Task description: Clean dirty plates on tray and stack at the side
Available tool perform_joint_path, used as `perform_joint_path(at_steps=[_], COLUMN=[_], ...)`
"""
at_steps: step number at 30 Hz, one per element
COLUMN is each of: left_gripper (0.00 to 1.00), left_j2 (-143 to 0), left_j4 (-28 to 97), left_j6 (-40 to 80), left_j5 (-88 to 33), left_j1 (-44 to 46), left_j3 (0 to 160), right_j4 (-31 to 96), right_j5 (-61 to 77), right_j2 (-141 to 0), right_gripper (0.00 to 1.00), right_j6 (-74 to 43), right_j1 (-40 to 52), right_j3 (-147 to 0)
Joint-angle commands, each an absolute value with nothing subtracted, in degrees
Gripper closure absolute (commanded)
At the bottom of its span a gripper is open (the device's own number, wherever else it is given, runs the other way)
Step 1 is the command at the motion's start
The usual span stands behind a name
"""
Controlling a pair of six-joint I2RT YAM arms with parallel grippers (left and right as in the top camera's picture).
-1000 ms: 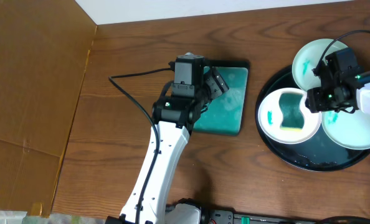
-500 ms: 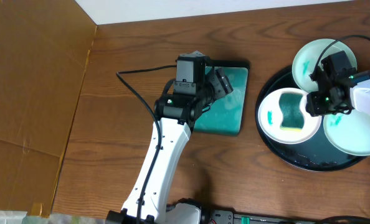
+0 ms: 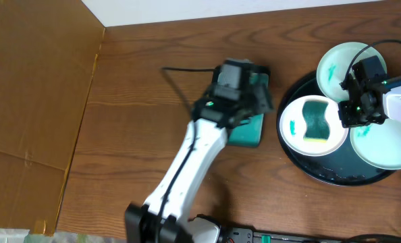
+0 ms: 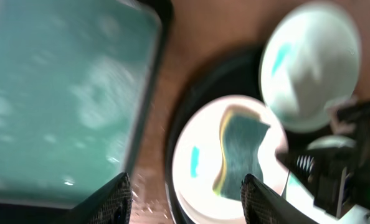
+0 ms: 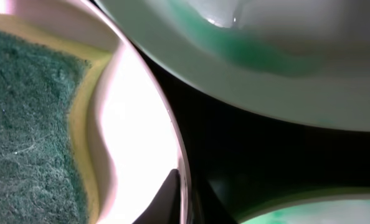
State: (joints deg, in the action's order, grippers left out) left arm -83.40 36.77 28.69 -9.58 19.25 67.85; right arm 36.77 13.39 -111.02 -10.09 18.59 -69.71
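The black round tray [image 3: 335,177] at the right holds three white plates. The left plate [image 3: 291,126] carries a green-and-yellow sponge [image 3: 315,121]. A second plate [image 3: 339,64] lies at the back and a third [image 3: 389,138] at the right. My right gripper [image 3: 342,113] is shut on the left plate's right rim; the right wrist view shows its fingers [image 5: 172,196] pinching that rim [image 5: 135,124]. My left gripper [image 3: 260,98] hangs over the teal dish's right edge, open and holding nothing; in its own view the gripper [image 4: 188,202] faces the sponge plate [image 4: 200,155].
A rectangular black-rimmed teal dish [image 3: 244,131] lies left of the tray, mostly under my left arm. Brown cardboard [image 3: 32,101] covers the table's left side. A white wall edge runs along the back. A cable trails behind my left wrist.
My left arm has swung right across the teal dish toward the tray, its jaws narrowing. My right gripper has stayed on the rim of the sponge plate.
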Motion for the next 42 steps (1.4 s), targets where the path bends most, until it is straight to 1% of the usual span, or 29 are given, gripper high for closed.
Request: perform_joint_path(at_steps=[1, 2, 3, 8, 12, 15, 25, 31, 35, 42], left_gripper=[0.42, 0.41, 0.37, 0.37, 0.37, 0.37, 0.38, 0.38, 0.38, 0.38], left_j2=[-88.7, -90.0, -91.3, -98.2, -102.5, -104.9, -107.1, -107.1, -107.2, -108.2], left_j4=[34.9, 33.8, 32.6, 24.0, 19.4, 18.9, 18.7, 19.1, 19.3, 19.2], left_j6=[29.6, 29.6, 29.6, 28.4, 28.1, 28.1, 28.4, 32.1, 33.7, 34.4], left_j5=[-13.8, -14.9, -15.7, -15.4, -7.7, -4.2, -4.2, -2.9, 0.7, 2.7], left_j1=[23.4, 24.4, 25.5, 30.7, 33.4, 34.9, 37.6, 39.4, 39.6, 39.6], left_j3=[67.7, 67.7, 67.7, 67.7, 67.7, 67.7, 67.7, 67.7, 67.7, 67.7], right_j4=[36.8, 36.8, 36.7, 36.7, 36.7, 36.7, 36.6, 36.6, 36.7, 36.7], right_j5=[13.3, 13.3, 13.3, 13.3, 13.3, 13.3, 13.3, 13.3, 13.3, 13.3], right_j2=[-111.4, -111.4, -111.4, -111.4, -111.4, -111.4, -111.4, -111.4, -111.4, -111.4], right_gripper=[0.96, 0.97, 0.96, 0.95, 0.95, 0.94, 0.94, 0.94, 0.95, 0.95], right_j6=[-10.3, -10.3, -10.3, -10.3, -10.3, -10.3, -10.3, -10.3, -10.2, -10.2], right_j1=[18.3, 18.3, 18.3, 18.3, 18.4, 18.4, 18.4, 18.4, 18.4, 18.4], right_j3=[-70.7, -70.7, -70.7, -70.7, -70.7, -70.7, -70.7, -70.7, -70.7, -70.7])
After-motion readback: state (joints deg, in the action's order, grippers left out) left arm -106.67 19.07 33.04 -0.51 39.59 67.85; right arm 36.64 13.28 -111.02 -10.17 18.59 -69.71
